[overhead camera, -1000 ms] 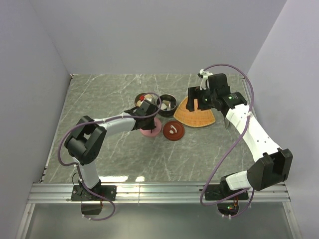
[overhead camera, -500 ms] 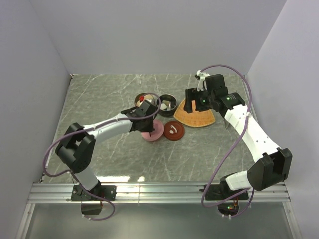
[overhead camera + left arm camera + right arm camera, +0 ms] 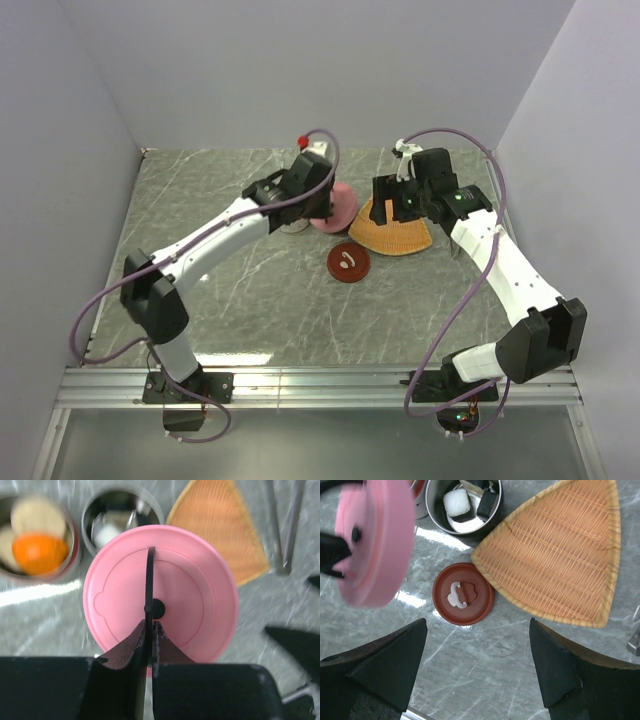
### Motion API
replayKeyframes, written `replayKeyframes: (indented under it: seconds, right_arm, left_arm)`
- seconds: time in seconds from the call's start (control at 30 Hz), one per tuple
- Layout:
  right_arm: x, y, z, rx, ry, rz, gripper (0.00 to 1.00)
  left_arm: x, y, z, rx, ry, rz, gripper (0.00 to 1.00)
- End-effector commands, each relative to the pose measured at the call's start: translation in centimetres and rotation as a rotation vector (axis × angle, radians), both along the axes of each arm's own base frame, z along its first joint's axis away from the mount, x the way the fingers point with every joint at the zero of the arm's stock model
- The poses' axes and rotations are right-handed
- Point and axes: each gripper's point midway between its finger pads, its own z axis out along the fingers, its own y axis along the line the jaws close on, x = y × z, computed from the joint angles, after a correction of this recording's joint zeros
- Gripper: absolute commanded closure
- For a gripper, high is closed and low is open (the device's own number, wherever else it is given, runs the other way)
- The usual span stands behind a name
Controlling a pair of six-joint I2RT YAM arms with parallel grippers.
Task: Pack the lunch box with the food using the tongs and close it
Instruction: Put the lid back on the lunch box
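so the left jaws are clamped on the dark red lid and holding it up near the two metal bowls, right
Not quite: the lid is the wrong one. The left jaws are clamped on the pink lid, pinching the thin upright tab at its centre, as the left wrist view shows. The dark red lid lies flat, with nothing gripping it. The rest holds: the lid is held up near the two metal bowls.

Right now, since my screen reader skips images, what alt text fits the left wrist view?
The left gripper, shut, pinches the thin handle of a round pink plastic lid. Beyond it sit two round metal tins holding food and a triangular orange woven tray.
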Motion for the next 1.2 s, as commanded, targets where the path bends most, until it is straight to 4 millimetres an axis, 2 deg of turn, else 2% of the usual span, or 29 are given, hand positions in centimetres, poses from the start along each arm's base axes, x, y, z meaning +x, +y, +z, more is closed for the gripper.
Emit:
replayKeyframes:
  seconds: [0.0,0.03,0.07,0.1,0.17,0.27,0.3,0.43,0.73,0.97,1.17]
  right_arm:
    - [1.0,-0.1,3.7,0.014,-0.109,-0.02,0.1]
    - [1.0,-0.2,4.0,0.011,-0.119,-0.025,0.1]
    - [1.0,-0.3,4.3,0.01,-0.126,-0.027,0.1]
    - [1.0,-0.3,4.7,0.011,-0.135,-0.029,0.1]
    - [1.1,-0.4,5.4,0.011,-0.155,-0.033,0.1]
    - [1.2,-1.0,5.9,-0.002,-0.173,-0.054,0.1]
    - [1.1,-1.0,6.0,-0.003,-0.178,-0.056,0.1]
    - [1.0,-1.2,6.3,0.0,-0.187,-0.063,0.09]
    - [1.0,-0.4,5.8,0.026,-0.162,-0.04,0.09]
    - [1.1,-0.2,5.8,0.029,-0.157,-0.036,0.09]
    - [1.1,-0.4,5.7,0.025,-0.157,-0.037,0.09]
  left_arm:
    - [3.2,-1.8,0.4,0.076,-0.052,-0.022,1.0]
    - [3.7,-2.0,0.2,0.089,-0.05,-0.02,0.99]
    - [4.4,-2.4,-1.3,0.121,-0.034,-0.022,1.0]
    - [5.2,-2.8,-0.3,0.109,-0.053,-0.022,1.0]
    - [6.4,-3.6,-0.8,0.11,-0.058,-0.035,1.0]
    - [7.9,-3.5,-2.0,0.121,-0.041,-0.021,1.0]
    - [8.6,-3.0,-2.2,0.127,-0.036,-0.007,1.0]
    - [9.9,-2.3,-3.4,0.138,-0.042,0.004,1.0]
    - [12.0,-2.2,-5.5,0.179,-0.05,0.0,1.0]
    - [12.9,-3.3,-7.0,0.184,-0.049,-0.028,1.0]
    - [13.4,-2.8,-8.5,0.228,-0.041,-0.016,1.0]
